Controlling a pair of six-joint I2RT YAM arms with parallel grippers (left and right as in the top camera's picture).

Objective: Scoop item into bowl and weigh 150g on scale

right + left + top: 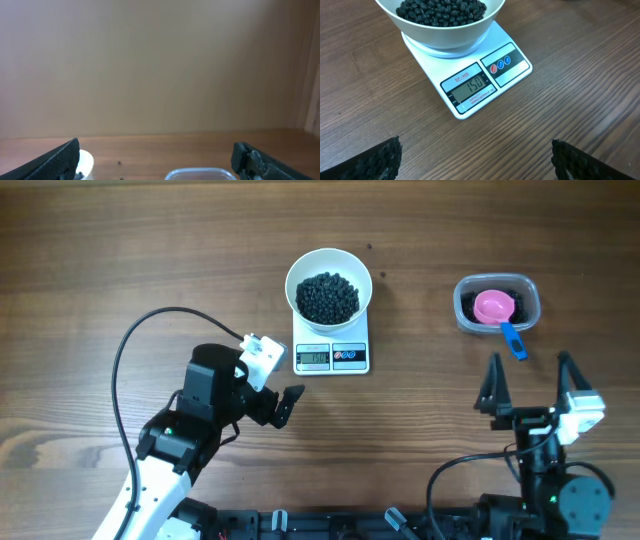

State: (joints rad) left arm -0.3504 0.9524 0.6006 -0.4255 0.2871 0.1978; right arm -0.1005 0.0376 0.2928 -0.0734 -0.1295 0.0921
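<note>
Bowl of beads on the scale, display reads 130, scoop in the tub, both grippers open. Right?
No: the scale display reads 150, not 130, per the left wrist view. Bowl of beads on it, scoop in the tub, left gripper and right gripper open: all correct.

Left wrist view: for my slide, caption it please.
White bowl of black beads on the scale, display reading 150.

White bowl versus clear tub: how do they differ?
The white bowl is round and opaque; the clear tub is a rounded rectangle. The bowl sits on the scale; the tub on the table. The bowl holds only black beads; the tub also holds a pink scoop. Both hold dark beads.
</note>
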